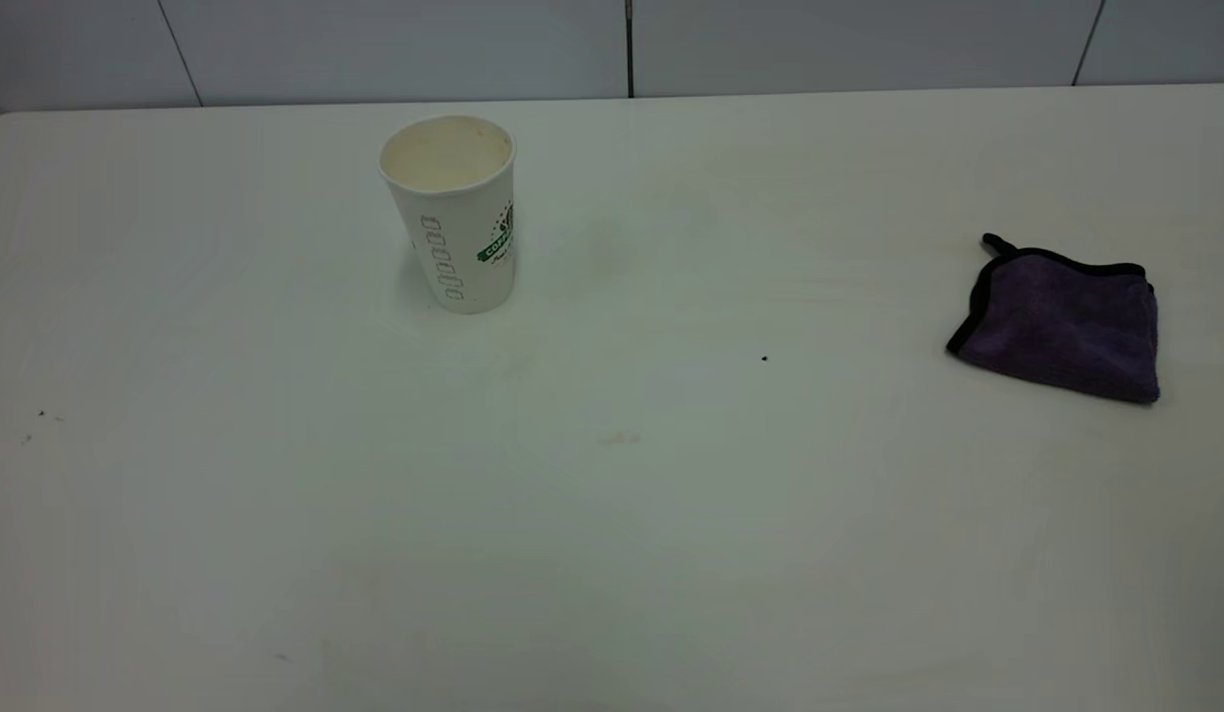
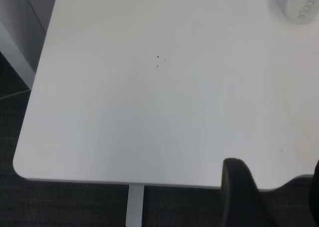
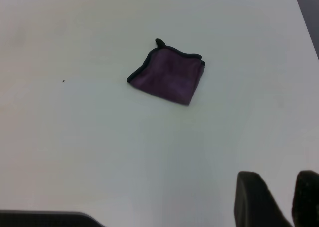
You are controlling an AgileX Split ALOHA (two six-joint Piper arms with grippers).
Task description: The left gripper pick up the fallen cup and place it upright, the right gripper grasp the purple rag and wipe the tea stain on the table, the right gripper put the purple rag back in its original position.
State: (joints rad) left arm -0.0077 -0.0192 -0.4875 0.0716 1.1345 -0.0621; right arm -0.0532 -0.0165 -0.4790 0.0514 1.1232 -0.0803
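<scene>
The white paper cup (image 1: 452,213) stands upright on the off-white table (image 1: 612,554) at the back left; its lower part also shows in the left wrist view (image 2: 301,5). The purple rag (image 1: 1062,321) lies folded flat at the right, and shows in the right wrist view (image 3: 169,77). Only a faint pale-brown trace (image 1: 617,436) marks the table's middle. Neither arm shows in the exterior view. My left gripper (image 2: 276,189) is open and empty above the table's near left corner. My right gripper (image 3: 286,197) hangs empty, well short of the rag, with a narrow gap between its fingers.
A tiny black speck (image 1: 764,358) lies right of centre, and a few small specks (image 1: 41,413) lie at the left. The table's rounded corner and edge (image 2: 75,174) show in the left wrist view, with dark floor below.
</scene>
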